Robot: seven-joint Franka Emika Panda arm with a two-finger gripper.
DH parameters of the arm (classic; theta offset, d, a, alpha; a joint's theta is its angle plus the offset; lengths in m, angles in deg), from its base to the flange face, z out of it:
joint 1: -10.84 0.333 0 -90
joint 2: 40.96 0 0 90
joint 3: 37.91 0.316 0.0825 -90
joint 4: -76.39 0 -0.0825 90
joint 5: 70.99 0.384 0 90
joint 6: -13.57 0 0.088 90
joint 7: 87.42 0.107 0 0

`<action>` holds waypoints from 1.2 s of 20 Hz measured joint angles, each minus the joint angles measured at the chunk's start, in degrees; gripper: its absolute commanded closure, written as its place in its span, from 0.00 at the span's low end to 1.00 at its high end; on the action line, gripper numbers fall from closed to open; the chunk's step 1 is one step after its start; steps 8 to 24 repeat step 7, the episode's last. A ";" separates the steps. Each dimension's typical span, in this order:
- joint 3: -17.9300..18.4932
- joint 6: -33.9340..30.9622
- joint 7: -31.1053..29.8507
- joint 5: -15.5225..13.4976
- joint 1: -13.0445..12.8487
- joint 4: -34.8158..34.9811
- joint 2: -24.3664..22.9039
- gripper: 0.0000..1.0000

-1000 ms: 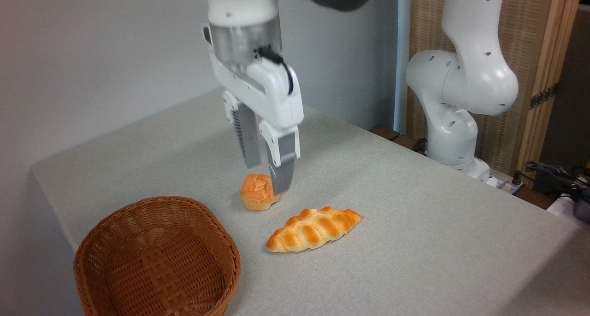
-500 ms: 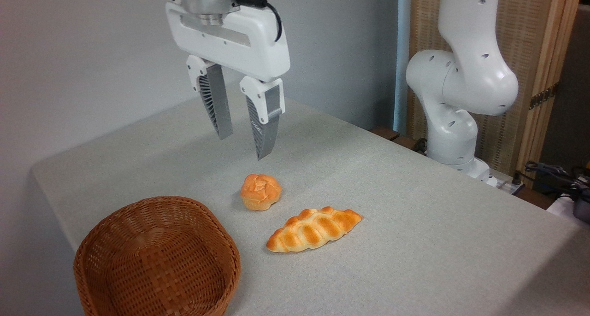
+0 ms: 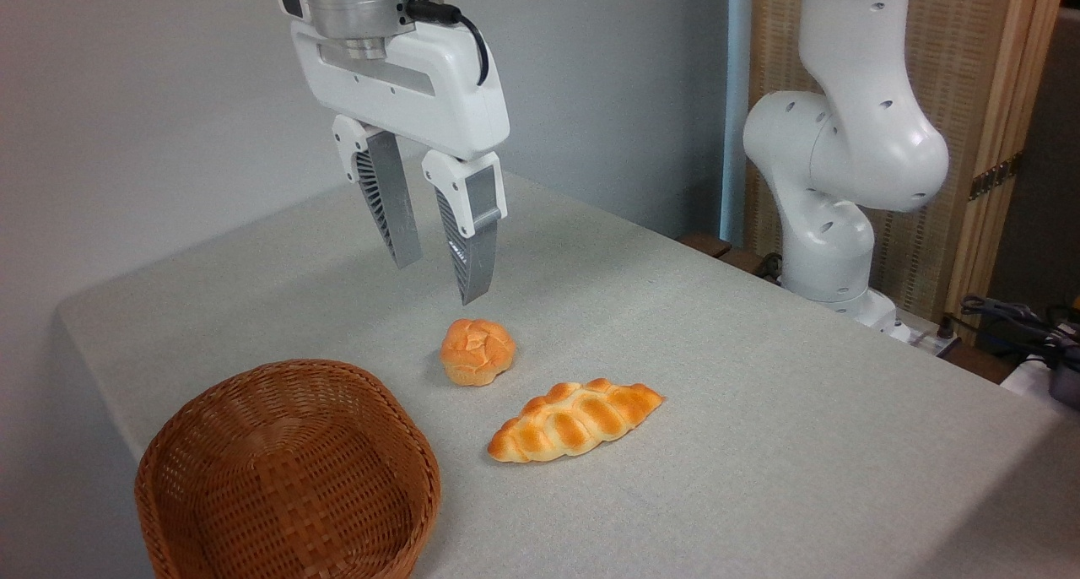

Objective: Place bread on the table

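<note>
On the desk [image 3: 759,376], below the hand: two baked goods and one basket, all resting on grey cloth.
Cut off: the arm [image 3: 852,140] runs out of the top edge, so its upper links are unseen; the basket [image 3: 287,469] is clipped by the bottom edge.
Hard to make out: dark cables and gear [image 3: 1021,326] at the far right edge, too small to identify.
Hand [image 3: 440,277]: hanging in the air above the desk, fingers pointing down, fully open, nothing between them.
Bread [image 3: 576,420]: lying flat on the desk, below the hand and off to its right, nearer the camera, well apart from the fingertips.
Bun [image 3: 477,352]: almost straight under the hand, a clear gap of air between them; just beside the bread's left end, not touching it.
Basket position: below and left of the hand, near the desk's front corner, nothing visible inside.
Count: one bread, one bun, one basket, one hand, two arms.
</note>
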 measured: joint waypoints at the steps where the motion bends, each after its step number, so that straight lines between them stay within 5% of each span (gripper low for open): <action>1: 0.01 0.10 0.00 0.00 0.00 0.01 0.04 0.00; 24: 0.07 0.59 0.40 0.00 0.02 0.03 0.25 0.00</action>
